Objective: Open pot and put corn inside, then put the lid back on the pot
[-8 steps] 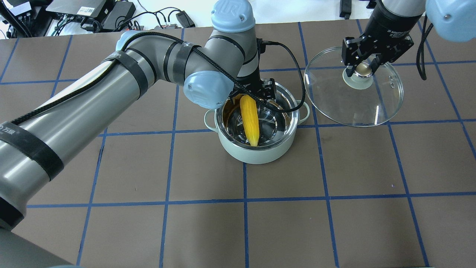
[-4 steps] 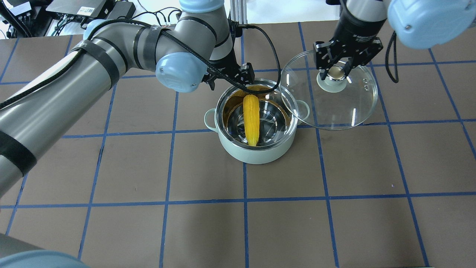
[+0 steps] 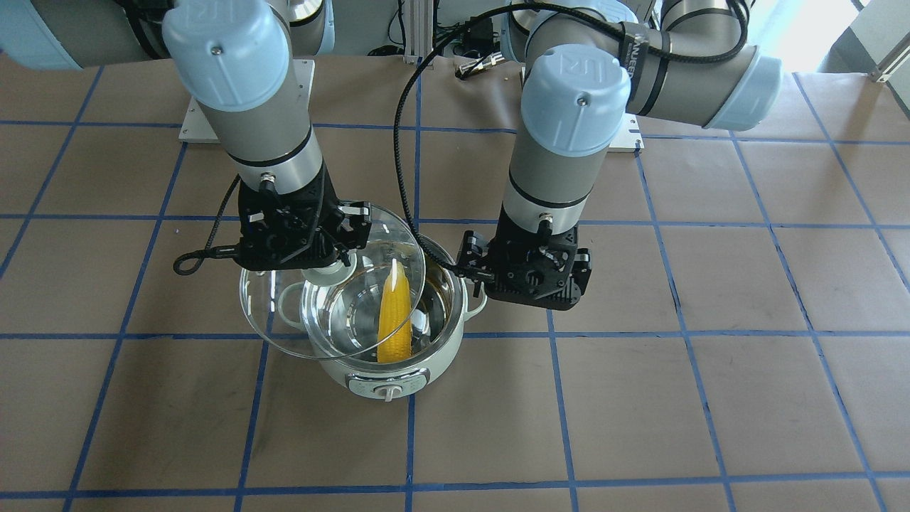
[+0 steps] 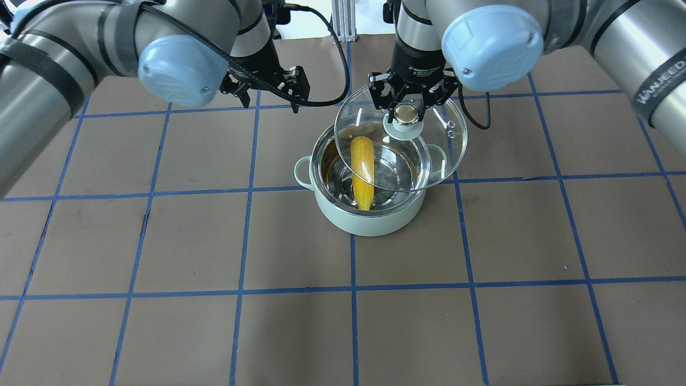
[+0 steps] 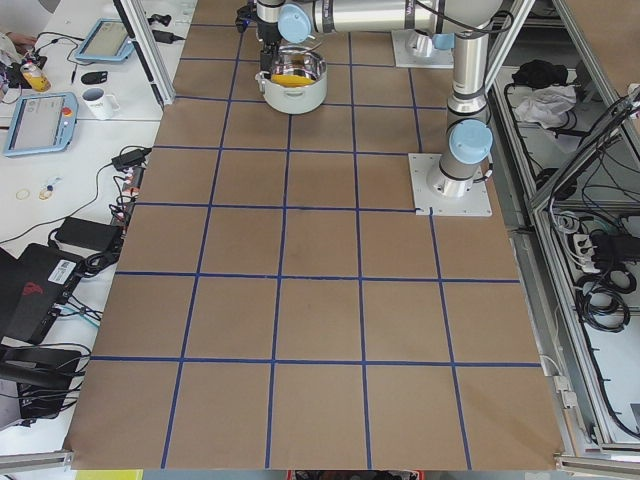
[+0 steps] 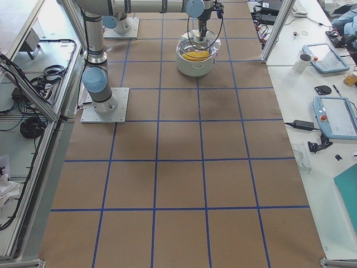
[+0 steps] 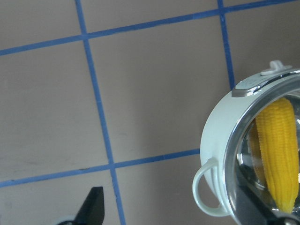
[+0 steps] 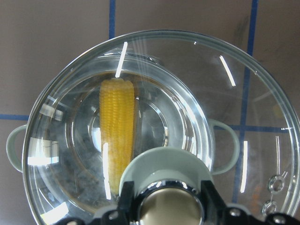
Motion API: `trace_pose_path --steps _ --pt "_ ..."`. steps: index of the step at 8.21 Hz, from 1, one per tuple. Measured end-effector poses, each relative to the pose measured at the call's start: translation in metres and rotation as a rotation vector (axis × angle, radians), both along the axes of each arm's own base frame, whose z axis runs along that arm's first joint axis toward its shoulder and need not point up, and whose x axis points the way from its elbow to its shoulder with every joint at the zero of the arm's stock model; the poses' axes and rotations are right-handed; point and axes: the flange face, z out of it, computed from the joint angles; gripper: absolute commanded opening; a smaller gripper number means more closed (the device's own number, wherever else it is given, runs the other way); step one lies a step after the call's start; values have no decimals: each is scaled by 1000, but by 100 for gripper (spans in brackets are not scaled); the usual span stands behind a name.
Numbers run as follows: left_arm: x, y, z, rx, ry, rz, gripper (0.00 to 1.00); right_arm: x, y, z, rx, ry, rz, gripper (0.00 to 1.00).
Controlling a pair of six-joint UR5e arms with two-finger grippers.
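The mint-green pot stands at mid-table with the yellow corn lying inside it, tip toward the robot. My right gripper is shut on the knob of the glass lid. It holds the lid tilted above the pot, offset toward the pot's right. In the right wrist view the lid covers the corn. My left gripper is open and empty, beyond the pot to its left. The left wrist view shows the pot and the corn.
The brown table mat carries a blue tape grid. The pot's control knob faces away from the robot. A black cable loops from the left wrist near the lid's far edge.
My left gripper left the pot and drew back to the left. My right gripper carried the lid leftward from beside the pot to above it.
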Motion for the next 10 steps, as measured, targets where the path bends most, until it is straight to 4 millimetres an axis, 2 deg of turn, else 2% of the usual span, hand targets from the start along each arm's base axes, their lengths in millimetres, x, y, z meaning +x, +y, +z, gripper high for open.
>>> trace_pose_path --steps 2,4,6,10 --pt "51 11 32 26 -30 70 100 27 -3 -17 -6 -6 -20 28" --pt "91 21 51 52 -66 136 100 53 -3 -40 -2 -1 -20 28" --pt "107 22 52 66 -78 160 100 60 -2 -54 8 6 -21 27" --pt "118 24 55 76 -129 170 100 56 7 -71 37 33 -17 26"
